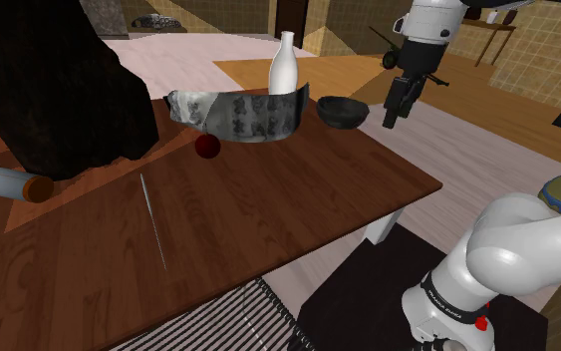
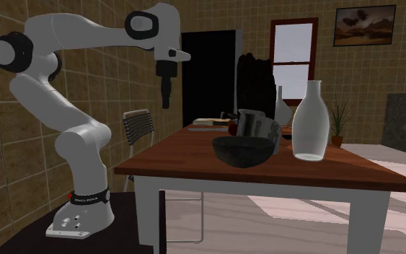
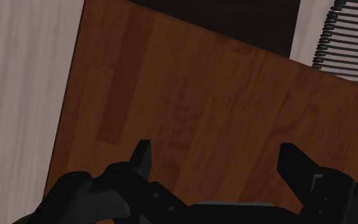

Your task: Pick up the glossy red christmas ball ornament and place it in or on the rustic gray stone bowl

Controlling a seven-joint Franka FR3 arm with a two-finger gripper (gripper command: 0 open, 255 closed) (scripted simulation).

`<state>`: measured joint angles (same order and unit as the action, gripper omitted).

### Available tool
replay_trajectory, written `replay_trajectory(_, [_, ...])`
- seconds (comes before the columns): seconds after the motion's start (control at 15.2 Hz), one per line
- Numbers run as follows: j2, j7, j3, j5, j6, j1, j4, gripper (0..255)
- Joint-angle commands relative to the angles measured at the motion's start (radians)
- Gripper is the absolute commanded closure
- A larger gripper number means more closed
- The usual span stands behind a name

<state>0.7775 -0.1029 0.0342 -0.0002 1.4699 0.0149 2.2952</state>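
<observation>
Your arm (image 2: 78,137) rises from its base, doubles back at the elbow and reaches forward at the top. The wrist (image 2: 165,52) turns straight down. Your end effector (image 1: 393,122) (image 2: 166,104) (image 3: 215,153) hangs in the air, fingers (image 3: 142,156) spread wide apart.

The ornament (image 1: 206,146) and bowl (image 1: 342,111) sit on the table (image 1: 298,199), well apart.
</observation>
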Motion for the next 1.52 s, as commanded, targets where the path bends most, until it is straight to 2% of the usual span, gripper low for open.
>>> replay_trajectory(0.0, [0.000,0.000,0.000,0.000,0.000,0.000,0.000,0])
replay_trajectory(0.73, [-0.242,0.177,-0.118,0.153,0.287,-0.047,-0.029,0])
replay_trajectory(1.45, [-0.564,0.330,-0.217,0.221,0.522,-0.083,-0.212,0])
